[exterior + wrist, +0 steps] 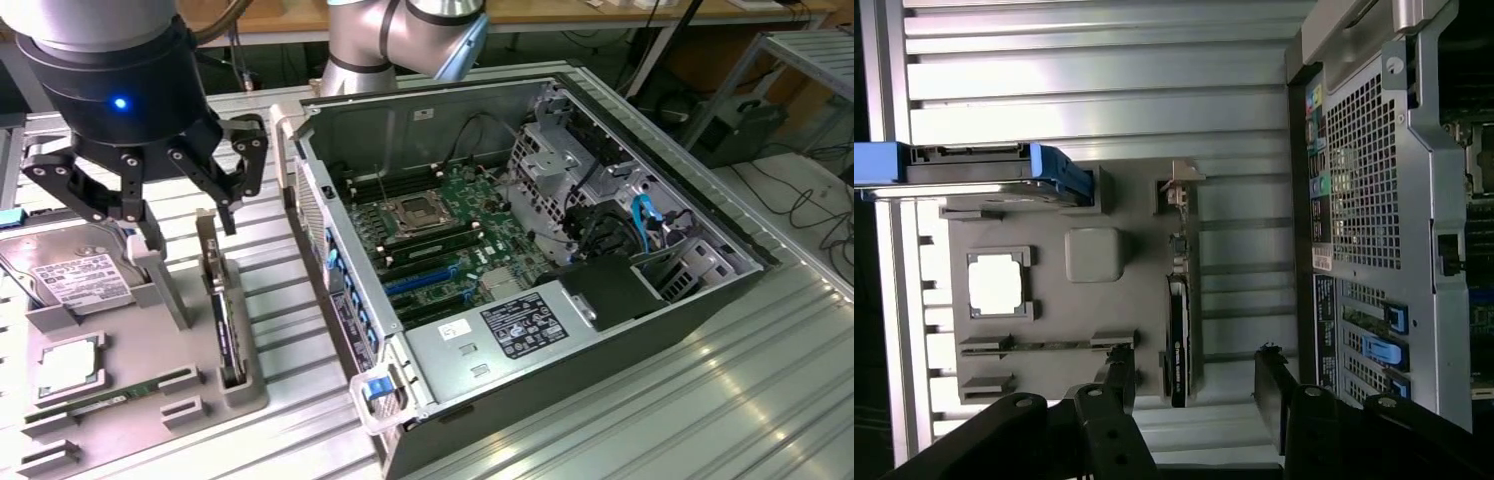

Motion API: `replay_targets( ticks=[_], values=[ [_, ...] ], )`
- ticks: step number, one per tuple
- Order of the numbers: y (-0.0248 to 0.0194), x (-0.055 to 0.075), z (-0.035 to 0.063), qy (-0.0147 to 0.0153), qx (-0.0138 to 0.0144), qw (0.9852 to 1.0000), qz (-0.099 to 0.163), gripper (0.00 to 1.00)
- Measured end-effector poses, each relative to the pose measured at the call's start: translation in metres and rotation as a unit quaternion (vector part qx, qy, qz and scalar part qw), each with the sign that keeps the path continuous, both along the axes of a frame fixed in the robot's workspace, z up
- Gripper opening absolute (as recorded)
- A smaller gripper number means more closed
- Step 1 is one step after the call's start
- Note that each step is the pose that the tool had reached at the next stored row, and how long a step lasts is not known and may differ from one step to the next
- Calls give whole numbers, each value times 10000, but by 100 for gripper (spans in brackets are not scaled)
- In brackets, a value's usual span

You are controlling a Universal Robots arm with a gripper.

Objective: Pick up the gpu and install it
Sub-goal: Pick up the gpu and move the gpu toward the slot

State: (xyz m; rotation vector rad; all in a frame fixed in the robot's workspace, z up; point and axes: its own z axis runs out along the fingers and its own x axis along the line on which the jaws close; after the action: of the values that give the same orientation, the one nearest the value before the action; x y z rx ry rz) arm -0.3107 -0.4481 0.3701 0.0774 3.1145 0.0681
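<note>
The gpu is a thin black card standing on edge in a slot of the grey holder tray, at the exterior view's left. In the wrist view the gpu runs lengthwise, with its pale bracket end farthest from the fingers. My gripper hangs open just above the card's far end, holding nothing. In the wrist view my gripper straddles the card, one black finger on each side and apart from it. The open computer case lies to the exterior view's right.
The tray also holds a silver hard drive, a processor and a green memory stick. Inside the case the motherboard shows blue card slots. The case's rear wall stands close beside the tray.
</note>
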Motion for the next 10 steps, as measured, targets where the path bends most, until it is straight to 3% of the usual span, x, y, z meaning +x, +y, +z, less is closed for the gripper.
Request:
replay_targets(
  ticks=[10],
  values=[
    [-5, 0, -155, 0, 0, 10000, 6, 60]
  ],
)
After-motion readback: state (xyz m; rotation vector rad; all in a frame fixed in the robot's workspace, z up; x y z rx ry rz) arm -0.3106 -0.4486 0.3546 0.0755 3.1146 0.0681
